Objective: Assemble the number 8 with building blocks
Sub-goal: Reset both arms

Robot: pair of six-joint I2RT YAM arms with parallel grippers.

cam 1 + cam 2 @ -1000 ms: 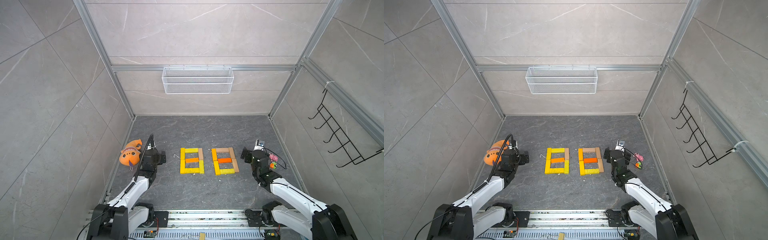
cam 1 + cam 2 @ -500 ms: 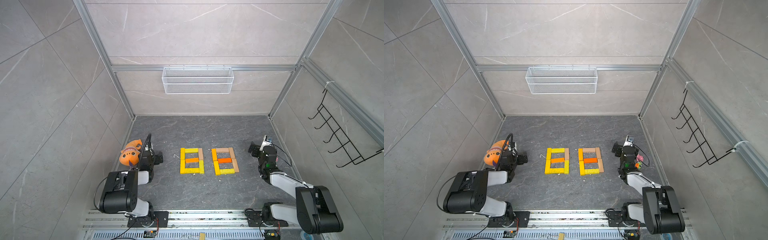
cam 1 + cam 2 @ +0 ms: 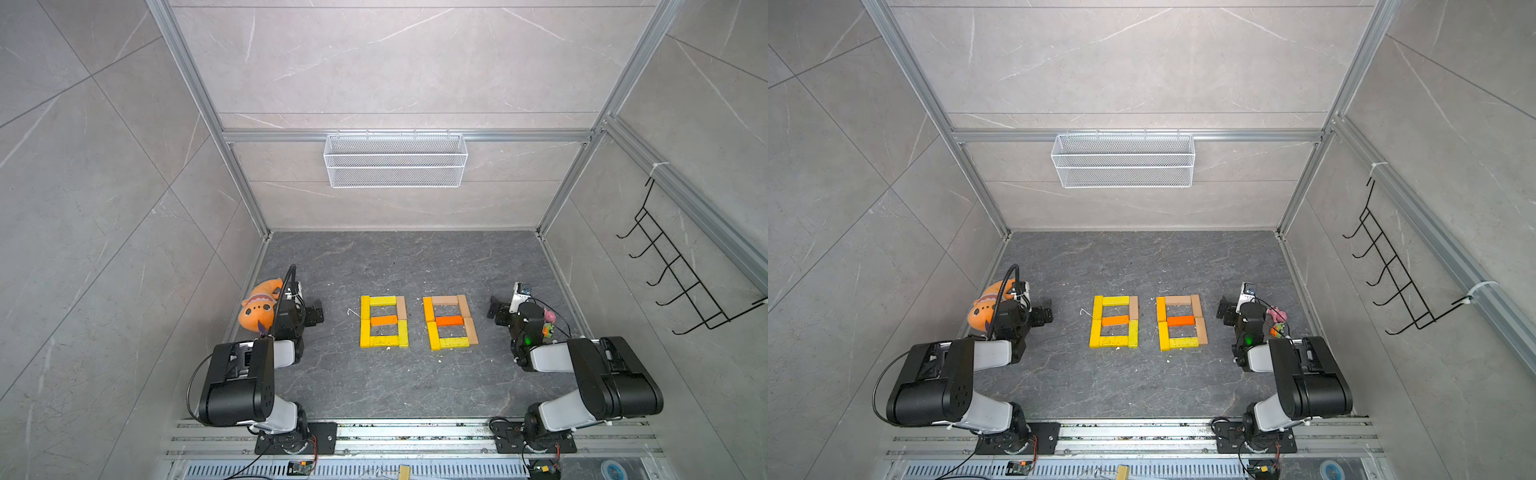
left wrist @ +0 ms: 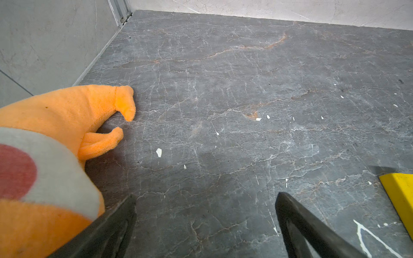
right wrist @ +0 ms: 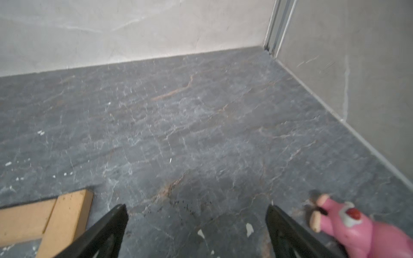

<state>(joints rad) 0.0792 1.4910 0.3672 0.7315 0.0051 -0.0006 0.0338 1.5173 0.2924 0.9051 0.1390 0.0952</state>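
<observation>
Since one second ago: both arms have folded up, elbows raised toward the camera; blocks unmoved. (Clock directions are read in the top views, 12 = back wall.)

Orange plush toy (image 3: 257, 307): against the left wall, just beside the left gripper (image 3: 313, 311), at its 9 o'clock.

Left gripper: jaws spread wide, nothing between them but bare grey floor (image 4: 223, 111).

Building blocks (image 3: 384, 321): flat on the floor mid-cell, laid as two eights side by side, at 3 o'clock of the left gripper and apart from it.
- Left eight (image 3: 1115, 321): mostly yellow, orange crossbar, one tan bar upper right.
- Right eight (image 3: 449, 321): tan top and right side, orange crossbar, yellow bottom.

Wire basket (image 3: 395, 166): on the back wall, 12 o'clock of the eights.

Right gripper (image 3: 496, 309): near the right eight, at its 3 o'clock, not touching; jaws wide apart, holding nothing.

Pink toy (image 5: 348, 223): on the floor just beside one right finger.

Hook rack (image 3: 681, 274): on the right wall.

Small board on the front rail (image 3: 299, 467): print too small to read.
</observation>
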